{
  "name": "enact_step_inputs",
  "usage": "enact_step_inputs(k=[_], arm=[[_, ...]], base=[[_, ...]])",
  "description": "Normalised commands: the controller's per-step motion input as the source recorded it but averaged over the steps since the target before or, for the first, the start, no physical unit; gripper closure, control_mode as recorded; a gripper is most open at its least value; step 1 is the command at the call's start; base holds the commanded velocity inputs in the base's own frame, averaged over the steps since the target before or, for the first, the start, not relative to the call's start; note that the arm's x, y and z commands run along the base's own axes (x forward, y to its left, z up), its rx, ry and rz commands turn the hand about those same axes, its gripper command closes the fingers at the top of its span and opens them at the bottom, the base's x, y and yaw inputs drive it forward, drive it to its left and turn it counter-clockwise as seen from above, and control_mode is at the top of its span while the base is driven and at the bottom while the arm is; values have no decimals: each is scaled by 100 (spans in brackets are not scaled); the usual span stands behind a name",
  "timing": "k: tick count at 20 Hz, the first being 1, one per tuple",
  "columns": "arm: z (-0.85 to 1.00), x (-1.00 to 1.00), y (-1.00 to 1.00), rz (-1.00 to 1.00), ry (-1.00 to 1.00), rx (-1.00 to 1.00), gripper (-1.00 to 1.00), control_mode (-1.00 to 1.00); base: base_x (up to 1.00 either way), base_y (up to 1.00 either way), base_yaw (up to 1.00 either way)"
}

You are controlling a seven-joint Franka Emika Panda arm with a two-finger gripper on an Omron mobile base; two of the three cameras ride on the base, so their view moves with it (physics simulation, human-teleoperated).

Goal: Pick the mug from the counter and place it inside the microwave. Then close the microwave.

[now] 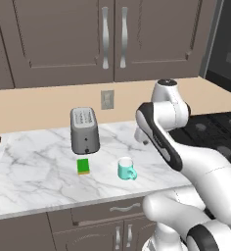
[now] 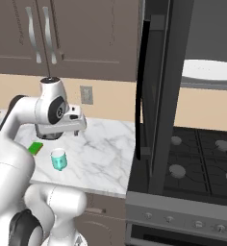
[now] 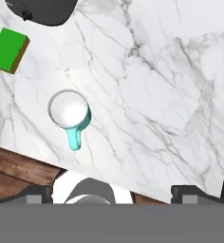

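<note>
- Nothing of the task is done yet, judging by how things lie: the small teal-green cylindrical mug with a white inside (image 1: 127, 169) stands upright on the white marble table with grey veining (image 1: 39, 166), near its front edge, its handle turned toward that edge.
- The large dark grey microwave (image 2: 202, 57) hangs open above the black gas stovetop (image 2: 197, 163); its dark glass door (image 2: 151, 91) is swung out and the white round turntable plate (image 2: 211, 69) inside is bare.
- Left to do: grasp the mug, carry it onto the plate, release it, then shut the door.
- The white arm is folded, its elbow bent above the front of the table and the hand pointing down at the marble.
- The claw (image 3: 111, 192) is spread wide and holds nothing; it hovers above the mug and off to one side, not over it.
- A green-and-yellow square sponge (image 1: 83, 166) lies just beside a grey metal toaster (image 1: 84, 130), nearer the back edge, apart from the mug.
</note>
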Motion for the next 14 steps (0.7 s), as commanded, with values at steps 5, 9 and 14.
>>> enact_step_inputs(k=[5,9,14], arm=[[0,11,7,10,15,0,-100,-100],[0,24,20,3,19,0,-100,-100],[-7,21,27,0,17,0,-100,-100]], base=[[0,0,0],[0,0,0],[0,0,0]])
